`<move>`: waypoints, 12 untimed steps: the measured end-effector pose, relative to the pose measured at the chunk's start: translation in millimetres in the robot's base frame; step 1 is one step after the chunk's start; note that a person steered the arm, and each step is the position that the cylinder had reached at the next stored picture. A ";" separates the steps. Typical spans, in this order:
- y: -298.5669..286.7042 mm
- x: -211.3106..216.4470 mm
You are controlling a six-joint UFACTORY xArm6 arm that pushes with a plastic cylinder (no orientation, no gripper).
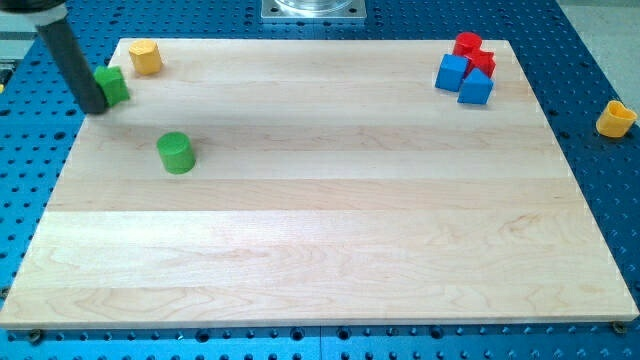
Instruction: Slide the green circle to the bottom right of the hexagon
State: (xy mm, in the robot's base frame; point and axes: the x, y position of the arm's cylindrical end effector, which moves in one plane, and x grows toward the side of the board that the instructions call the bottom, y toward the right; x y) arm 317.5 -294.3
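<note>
The green circle is a short green cylinder on the wooden board's left part. The yellow hexagon sits at the board's top left corner, above and slightly left of the circle. My tip is at the left edge of the board, touching the left side of a second green block. The tip is up and to the left of the green circle, apart from it.
Two red blocks and two blue blocks cluster at the board's top right. A yellow block lies off the board on the blue perforated table at the view's right.
</note>
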 end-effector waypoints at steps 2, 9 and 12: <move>36.1 27.0; 137.8 110.7; 178.5 72.1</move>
State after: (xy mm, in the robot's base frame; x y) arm 389.6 -115.8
